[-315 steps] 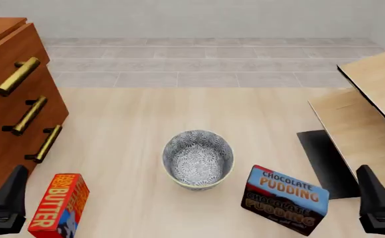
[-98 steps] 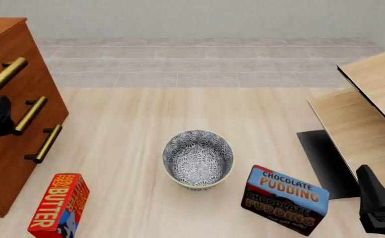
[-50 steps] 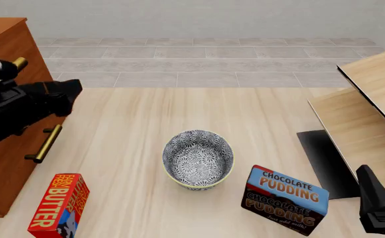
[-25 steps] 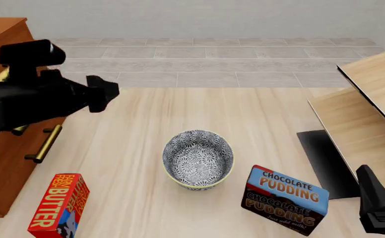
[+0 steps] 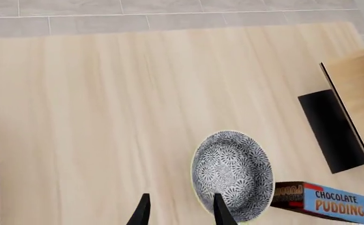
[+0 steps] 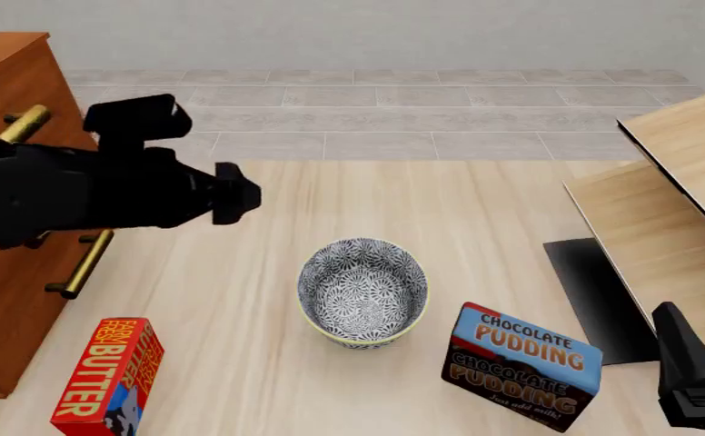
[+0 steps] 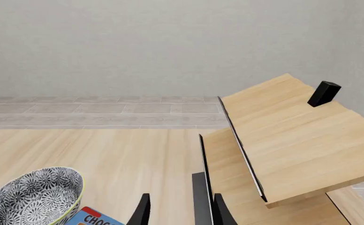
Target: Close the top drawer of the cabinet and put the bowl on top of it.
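Left end effector (image 5: 178, 213) empty, fingers apart, up and to the left of bowl (image 6: 362, 292); pudding box (image 6: 520, 366) beside it (butter box (image 6: 108, 375) apart).

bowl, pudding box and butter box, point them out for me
bowl (image 6: 362, 292), front view, on its patterned inside
chocolate pudding box (image 6: 523, 365), front view, on its printed front face
butter box (image 6: 109, 375), front view, on its red lettered face

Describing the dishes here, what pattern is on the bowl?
The bowl has a dense blue-grey and white floral pattern, with a pale yellowish rim; clearest in the front view.
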Tool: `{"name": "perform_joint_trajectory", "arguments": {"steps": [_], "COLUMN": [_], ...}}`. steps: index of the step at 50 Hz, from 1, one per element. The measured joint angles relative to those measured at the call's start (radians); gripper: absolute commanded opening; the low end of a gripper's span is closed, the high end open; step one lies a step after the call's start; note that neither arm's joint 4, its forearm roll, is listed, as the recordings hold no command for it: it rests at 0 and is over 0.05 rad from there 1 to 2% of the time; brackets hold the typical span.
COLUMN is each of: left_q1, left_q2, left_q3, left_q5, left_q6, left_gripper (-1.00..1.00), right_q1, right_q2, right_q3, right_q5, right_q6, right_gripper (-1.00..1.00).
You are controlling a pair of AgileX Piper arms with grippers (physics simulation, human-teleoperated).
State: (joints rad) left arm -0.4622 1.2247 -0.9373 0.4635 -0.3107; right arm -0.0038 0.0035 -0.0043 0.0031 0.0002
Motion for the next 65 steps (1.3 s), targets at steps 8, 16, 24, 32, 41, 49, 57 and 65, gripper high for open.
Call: {"name": "perform_joint_trajectory", "arguments": {"steps": [8,16,24,32,41,49,57,65], "left_q1": [-0.029,-0.053,-0.067,-0.077,-0.083,-0.087,-0.081,-0.075], "left_q2": [0.045,0.082,0.114,0.144,0.175,0.204,0.228,0.252], "left_q3": [-0.012,-0.012,0.005,0.03,0.058,0.084,0.101,0.118], "left_q5": [0.009,-0.002,-0.03,-0.067,-0.111,-0.153,-0.188,-0.223], "left_q6": [-0.053,-0.099,-0.133,-0.163,-0.19,-0.211,-0.221,-0.227], "left_gripper": [1.0,1.0,1.0,1.0,1.0,1.0,1.0,1.0], "right_q1": [0.0,0.0,0.0,0.0,0.0,0.0,0.0,0.0], "right_q2": [0.0,0.0,0.0,0.0,0.0,0.0,0.0,0.0], "right_q3": [0.0,0.0,0.0,0.0,0.0,0.0,0.0,0.0], "right_q5": [0.0,0.0,0.0,0.0,0.0,0.0,0.0,0.0], "right_q6": [0.0,0.0,0.0,0.0,0.0,0.0,0.0,0.0], "right_gripper": [1.0,1.0,1.0,1.0,1.0,1.0,1.0,1.0]}}
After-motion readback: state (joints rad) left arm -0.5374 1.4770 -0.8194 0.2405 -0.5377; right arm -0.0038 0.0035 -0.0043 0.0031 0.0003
